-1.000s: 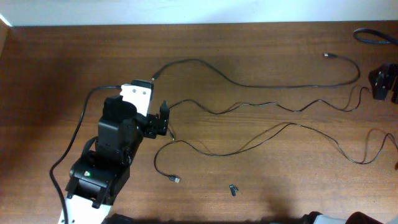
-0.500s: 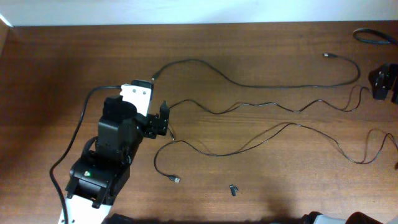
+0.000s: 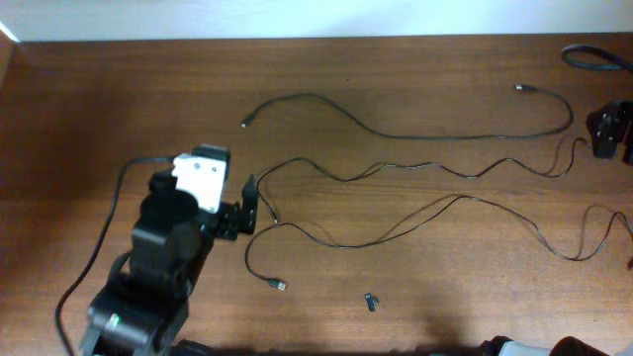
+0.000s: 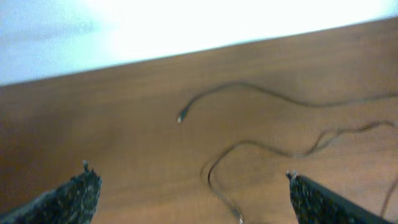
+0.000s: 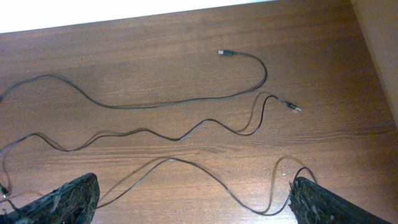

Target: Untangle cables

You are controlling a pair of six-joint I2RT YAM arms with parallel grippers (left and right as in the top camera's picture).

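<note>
Three thin black cables lie spread apart across the brown table. The top cable (image 3: 396,135) arcs from a plug (image 3: 244,124) on the left to one at the far right. The middle cable (image 3: 425,165) runs in waves, and the lower cable (image 3: 460,198) loops to a plug (image 3: 280,287) near the front. My left gripper (image 3: 247,206) stands open beside the left bend of the middle cable (image 4: 211,174), touching nothing. My right gripper (image 5: 193,193) is open above the lower cable (image 5: 205,171), its fingertips (image 5: 68,199) at the frame's bottom corners.
A tiny dark stubby piece (image 3: 371,301) lies near the front middle. My right gripper (image 3: 608,133) and its arm's thick cable (image 3: 598,57) show at the right edge. The left arm's thick cable (image 3: 104,232) loops on the left side.
The left arm has drawn back toward the front left, carrying its open gripper a little down and left. The cables have not moved.
</note>
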